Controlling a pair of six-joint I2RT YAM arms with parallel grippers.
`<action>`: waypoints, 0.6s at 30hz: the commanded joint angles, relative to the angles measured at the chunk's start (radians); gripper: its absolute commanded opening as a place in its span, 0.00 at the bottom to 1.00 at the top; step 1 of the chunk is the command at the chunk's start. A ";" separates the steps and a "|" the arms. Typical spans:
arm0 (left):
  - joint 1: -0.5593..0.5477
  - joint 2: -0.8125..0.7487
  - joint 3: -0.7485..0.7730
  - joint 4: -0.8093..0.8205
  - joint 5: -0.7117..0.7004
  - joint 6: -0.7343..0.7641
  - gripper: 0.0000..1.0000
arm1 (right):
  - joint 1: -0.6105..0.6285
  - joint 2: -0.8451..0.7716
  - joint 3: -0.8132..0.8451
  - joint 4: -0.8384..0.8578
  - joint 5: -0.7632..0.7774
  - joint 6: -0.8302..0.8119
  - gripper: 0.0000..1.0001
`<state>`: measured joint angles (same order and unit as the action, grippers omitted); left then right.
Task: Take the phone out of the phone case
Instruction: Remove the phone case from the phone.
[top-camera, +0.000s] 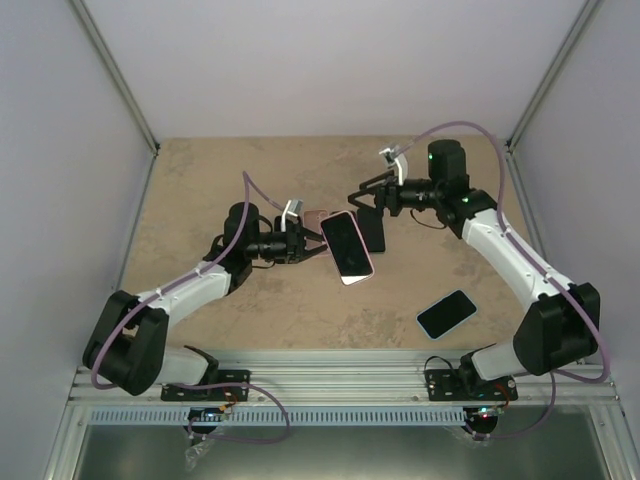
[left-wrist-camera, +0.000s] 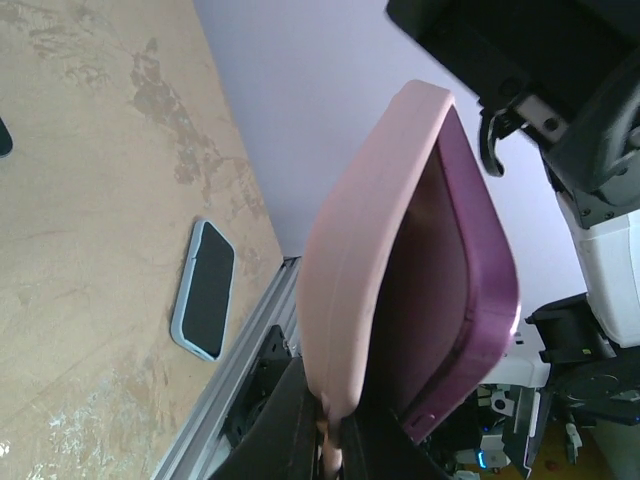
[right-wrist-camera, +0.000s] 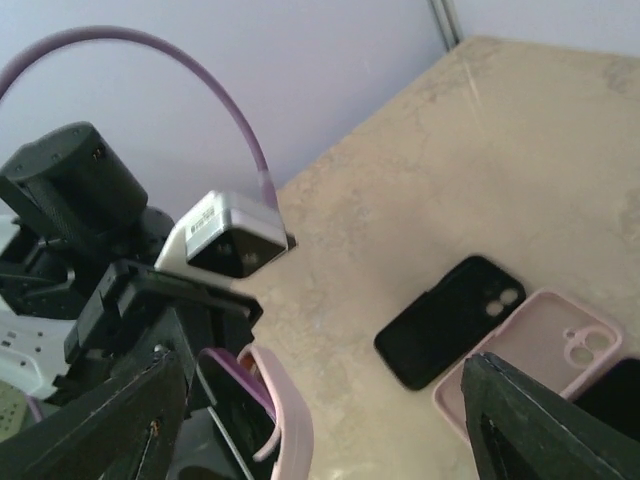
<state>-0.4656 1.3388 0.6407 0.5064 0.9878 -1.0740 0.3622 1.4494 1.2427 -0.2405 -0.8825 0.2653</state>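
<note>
My left gripper (top-camera: 308, 246) holds the phone (top-camera: 347, 245) above the middle of the table, screen up. In the left wrist view the pink phone case (left-wrist-camera: 365, 250) is peeled away from the purple phone (left-wrist-camera: 470, 270) along one side. My left gripper (left-wrist-camera: 340, 430) is shut on the left long edge of the case. My right gripper (top-camera: 372, 200) hovers just beyond the phone's far end. Its black fingers (right-wrist-camera: 110, 430) stand wide apart with nothing between them. The phone (right-wrist-camera: 225, 400) and the bent case rim (right-wrist-camera: 290, 430) show at its lower left.
A black case (right-wrist-camera: 450, 320) and an empty pink case (right-wrist-camera: 545, 350) lie on the table below my right gripper. A phone in a light blue case (top-camera: 446, 313) lies near the right arm's base. Grey walls close in the table on three sides.
</note>
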 joint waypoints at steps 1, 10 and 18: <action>0.004 -0.016 0.048 0.025 0.019 0.037 0.00 | 0.000 -0.030 -0.086 -0.047 -0.054 -0.027 0.80; 0.006 -0.017 0.115 -0.101 0.069 0.162 0.00 | -0.001 -0.044 -0.186 -0.028 -0.280 0.015 0.57; 0.007 0.003 0.167 -0.165 0.086 0.233 0.00 | -0.002 -0.089 -0.252 0.092 -0.385 0.112 0.15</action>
<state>-0.4625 1.3399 0.7361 0.3569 1.0336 -0.9043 0.3622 1.4044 1.0077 -0.2241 -1.1812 0.3279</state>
